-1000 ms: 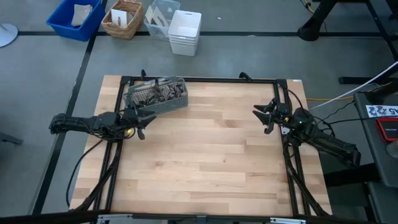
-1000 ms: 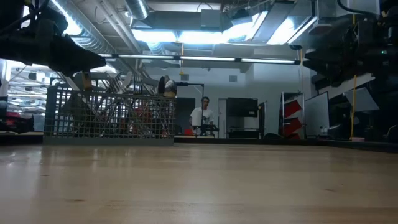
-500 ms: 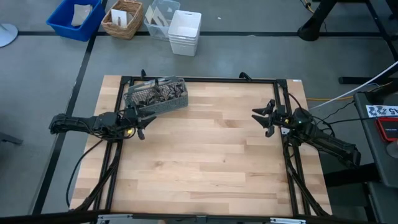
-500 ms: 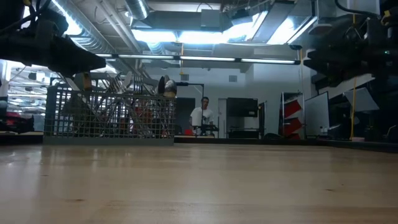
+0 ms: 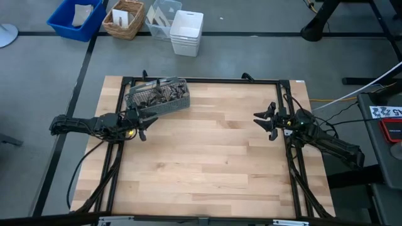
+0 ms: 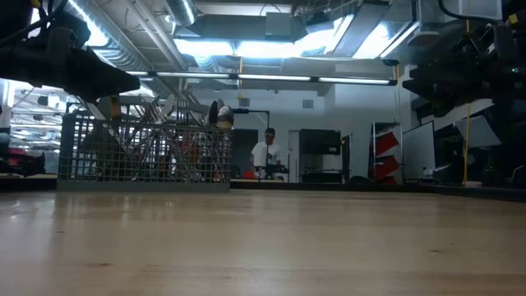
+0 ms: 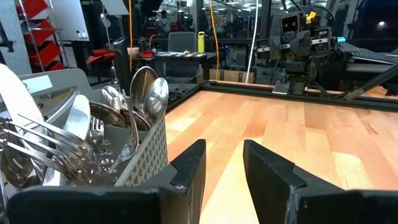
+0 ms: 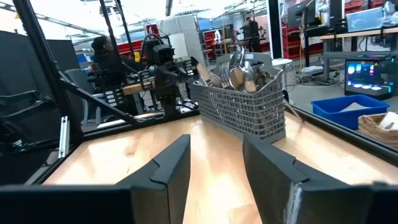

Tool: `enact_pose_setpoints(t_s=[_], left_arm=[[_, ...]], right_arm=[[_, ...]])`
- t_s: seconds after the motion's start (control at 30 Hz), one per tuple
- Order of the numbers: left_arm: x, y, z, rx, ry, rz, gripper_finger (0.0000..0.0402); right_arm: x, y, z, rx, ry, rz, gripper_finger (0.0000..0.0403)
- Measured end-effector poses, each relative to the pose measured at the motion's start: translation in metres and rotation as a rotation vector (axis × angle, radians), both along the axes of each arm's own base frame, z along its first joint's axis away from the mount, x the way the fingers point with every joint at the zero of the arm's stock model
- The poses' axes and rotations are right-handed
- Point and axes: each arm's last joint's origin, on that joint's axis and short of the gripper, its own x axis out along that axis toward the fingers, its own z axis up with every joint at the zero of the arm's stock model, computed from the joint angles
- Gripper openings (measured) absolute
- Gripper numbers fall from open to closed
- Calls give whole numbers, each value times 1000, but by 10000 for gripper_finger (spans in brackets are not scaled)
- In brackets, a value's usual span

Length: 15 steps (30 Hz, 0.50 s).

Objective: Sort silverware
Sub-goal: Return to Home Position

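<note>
Your left gripper [image 5: 141,124] hangs with its fingers spread and nothing between them, just beside a corner of the wire-mesh caddy [image 5: 181,104]. Your right gripper [image 5: 264,121] is likewise spread and empty, well apart near the table's [image 5: 207,169] right edge. The silverware [image 5: 158,94] stands bunched in the caddy, spoon bowls and fork tines above the rim; none shows on the bare wood. For the retreat home, draw the left arm straight back from the caddy before you swing it, so that no finger clips the mesh. The right arm has open room.
</note>
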Motion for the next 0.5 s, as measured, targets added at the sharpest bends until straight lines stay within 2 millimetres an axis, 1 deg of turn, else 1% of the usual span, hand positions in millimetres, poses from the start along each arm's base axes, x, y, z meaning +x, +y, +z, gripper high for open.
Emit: enact_pose_setpoints(t_s=[0.1,0.2,0.5], left_arm=[[0,0,0,0,0,0,100],[0,0,0,0,0,0,100],[0,0,0,0,0,0,100]], right_arm=[[0,0,0,12,-1,3,150],[0,0,0,59,-6,8,150],[0,0,0,60,-6,9,150]])
